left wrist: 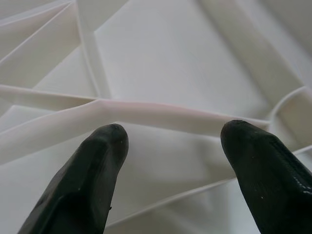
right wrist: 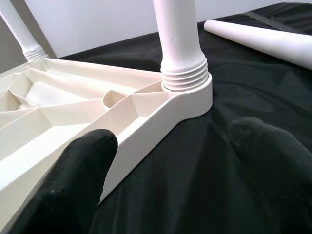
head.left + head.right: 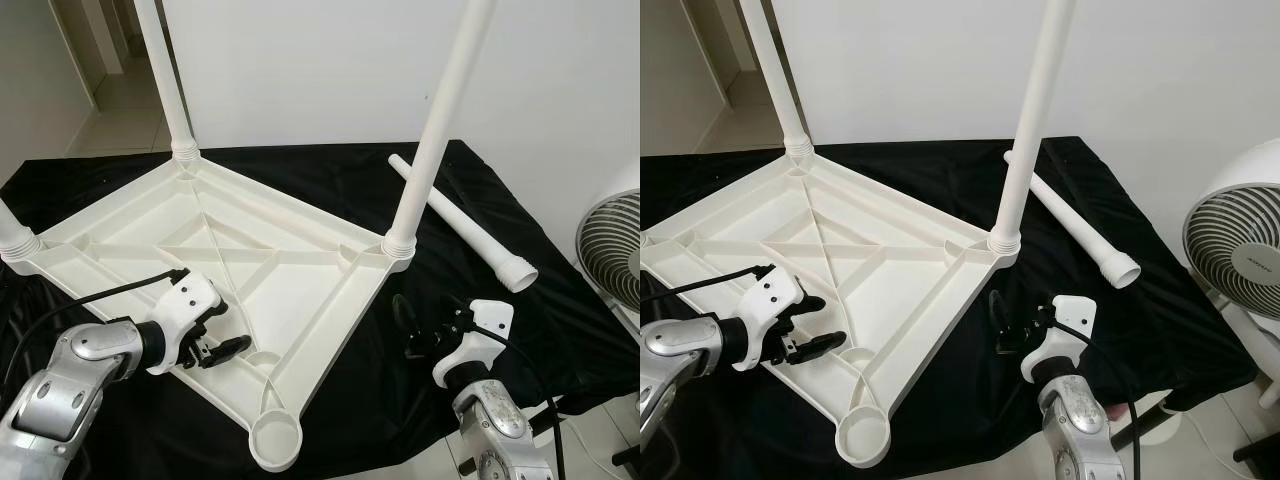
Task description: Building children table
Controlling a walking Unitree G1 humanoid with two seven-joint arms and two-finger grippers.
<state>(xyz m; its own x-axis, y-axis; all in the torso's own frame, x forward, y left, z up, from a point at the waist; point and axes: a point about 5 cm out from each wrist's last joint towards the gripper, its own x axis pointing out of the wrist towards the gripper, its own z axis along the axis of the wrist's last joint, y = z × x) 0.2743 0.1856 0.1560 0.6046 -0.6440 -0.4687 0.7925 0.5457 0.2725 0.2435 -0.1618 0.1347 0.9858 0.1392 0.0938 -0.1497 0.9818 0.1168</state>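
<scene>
A white plastic table top (image 3: 250, 250) lies upside down on a black cloth. Two long legs stand screwed into its far corner (image 3: 168, 90) and its right corner (image 3: 440, 130), and a third leg's base (image 3: 15, 238) shows at the left corner. The near corner socket (image 3: 275, 437) is empty. A loose white leg (image 3: 460, 215) lies on the cloth at the right. My left gripper (image 3: 228, 330) hangs open over the ribs inside the table top (image 1: 146, 109), near the front edge. My right gripper (image 3: 408, 328) is open just above the cloth, beside the table's right edge and facing the right corner leg (image 2: 178, 44).
The black cloth (image 3: 400, 400) covers the work surface and hangs over its front edge. A white fan (image 3: 612, 250) stands at the right, beyond the cloth. A white wall is behind, and a doorway opens at the far left.
</scene>
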